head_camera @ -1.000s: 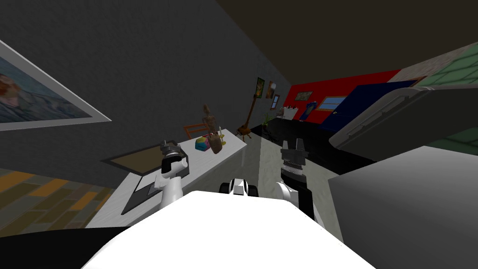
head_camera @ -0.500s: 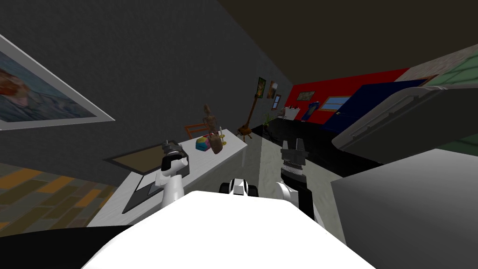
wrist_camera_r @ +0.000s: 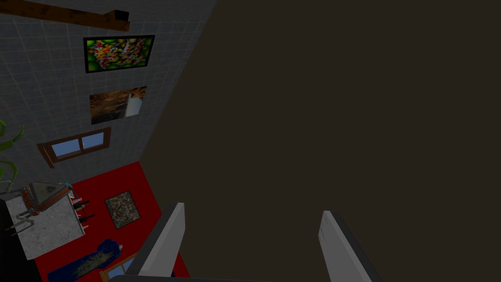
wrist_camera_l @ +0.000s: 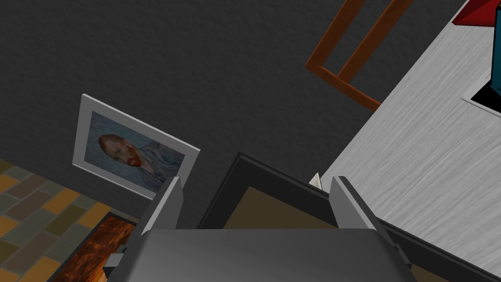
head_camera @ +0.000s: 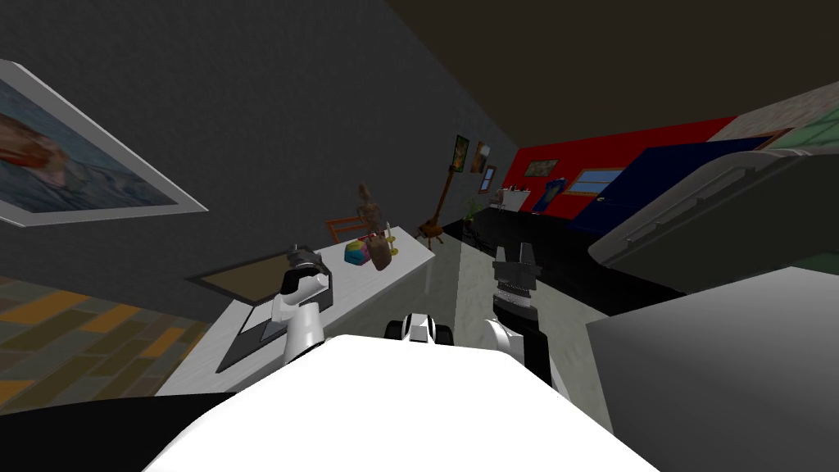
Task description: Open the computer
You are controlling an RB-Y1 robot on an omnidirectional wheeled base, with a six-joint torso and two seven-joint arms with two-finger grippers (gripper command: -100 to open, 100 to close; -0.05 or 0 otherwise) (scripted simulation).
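Head view: the whole pic has rolled a touch vs 1 s ago. That's my own head/torso turning, not the room. L gripper (head_camera: 301, 259) has crept slightly fwd over the laptop (head_camera: 254, 342). The lid (head_camera: 246, 280) looks at the same angle to me, so I'd say no lift was gained this second and the hand is only being lined up. The laptop lies on the white table (head_camera: 393, 274) right below the L gripper, lid off the dark base, brown screen showing. How far open, can't tell. Past that hand are a coloured block (head_camera: 356, 251), a wooden figure (head_camera: 377, 250) and a chair (head_camera: 344, 225). R gripper (head_camera: 515, 254) hangs well apart, off the table's far side.

L wrist view: L gripper (wrist_camera_l: 255, 180) is spread w/ nothing pinched. The laptop (wrist_camera_l: 274, 210) lid's dark frame runs btwn the fingers (wrist_camera_l: 169, 205), close to the palm; contact unclear. Table (wrist_camera_l: 430, 161) lies beside one finger. Beyond are a dark wall w/ a painting (wrist_camera_l: 132, 147) and a paved floor (wrist_camera_l: 24, 210).

R wrist view: R gripper (wrist_camera_r: 253, 209) is spread, empty.
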